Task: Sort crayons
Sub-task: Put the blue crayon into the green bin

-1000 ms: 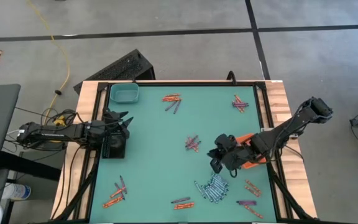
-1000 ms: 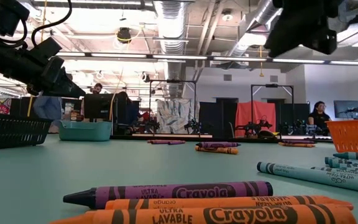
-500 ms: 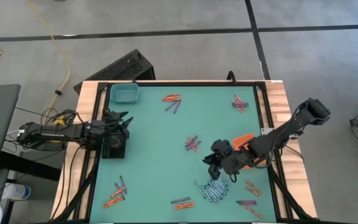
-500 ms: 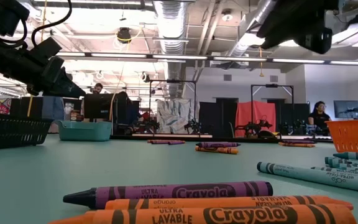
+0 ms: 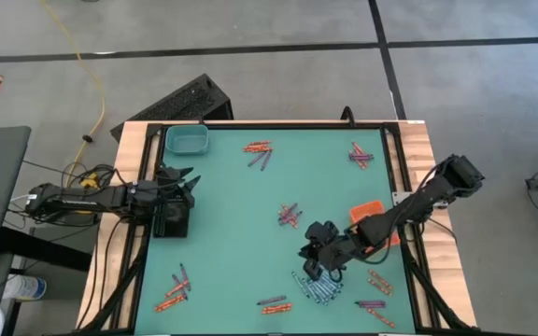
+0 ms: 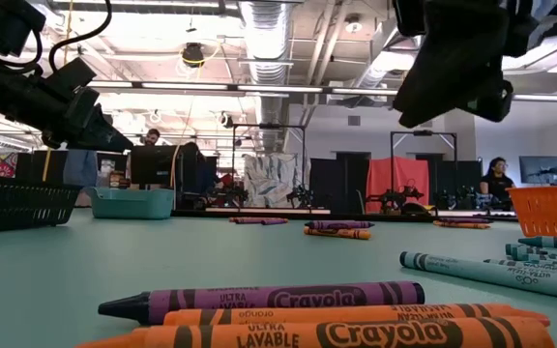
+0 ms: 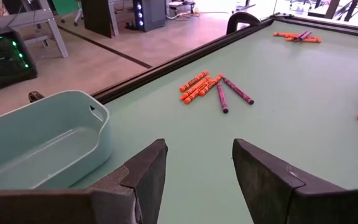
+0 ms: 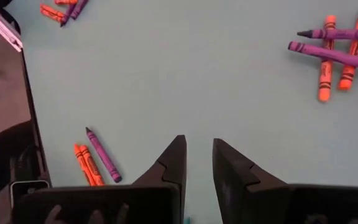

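Readable text only in the low view, on the crayons nearest the camera. Purple crayon (image 6: 264, 298): wrapper reads "Crayola", with "ULTRA LAVABLE" small beside it. Orange crayon (image 6: 356, 314) just under the purple one: no "Crayola" visible, small print shows upside down, hard to make out. Front orange crayon (image 6: 375, 335), below both: "ULTRA LAVABLE" and "Crayola". Blue-grey crayons (image 6: 496, 274) to the right of the purple one carry print too small to read. Nothing legible elsewhere.

Matt green table mat (image 5: 232, 233), paper-wrapped crayons (image 6: 269, 299), wooden edge (image 5: 129, 149)

Orange, purple, seemingly blue-grey crayons (image 5: 320, 283); teal table (image 5: 232, 224)
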Motion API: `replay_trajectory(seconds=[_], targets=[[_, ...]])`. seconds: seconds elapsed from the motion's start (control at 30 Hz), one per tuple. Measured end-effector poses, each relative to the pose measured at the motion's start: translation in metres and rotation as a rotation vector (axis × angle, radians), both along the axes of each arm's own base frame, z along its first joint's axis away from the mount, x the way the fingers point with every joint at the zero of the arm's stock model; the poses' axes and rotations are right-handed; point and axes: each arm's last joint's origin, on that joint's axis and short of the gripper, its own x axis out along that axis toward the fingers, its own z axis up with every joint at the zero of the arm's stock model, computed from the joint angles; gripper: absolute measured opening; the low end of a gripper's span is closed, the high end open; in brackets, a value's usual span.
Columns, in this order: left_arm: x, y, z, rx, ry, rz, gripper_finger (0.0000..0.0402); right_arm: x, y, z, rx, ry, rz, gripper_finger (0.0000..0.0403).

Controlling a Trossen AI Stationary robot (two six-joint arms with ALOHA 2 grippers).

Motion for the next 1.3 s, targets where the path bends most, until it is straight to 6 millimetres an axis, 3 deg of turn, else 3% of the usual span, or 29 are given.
replay_trajectory(seconds=[0.33,1.3], targets=[[0.0,0.0,0.0,0.0,0.0,-0.001,0.0176,0.011,0.006,0.015,0.007,-0.18,0.071,0.0072],[0.0,0.0,0.0,0.0,0.0,-0.001,0.0176,0.004,0.022,0.018,-0.003,-0.22,0.109,0.0072]])
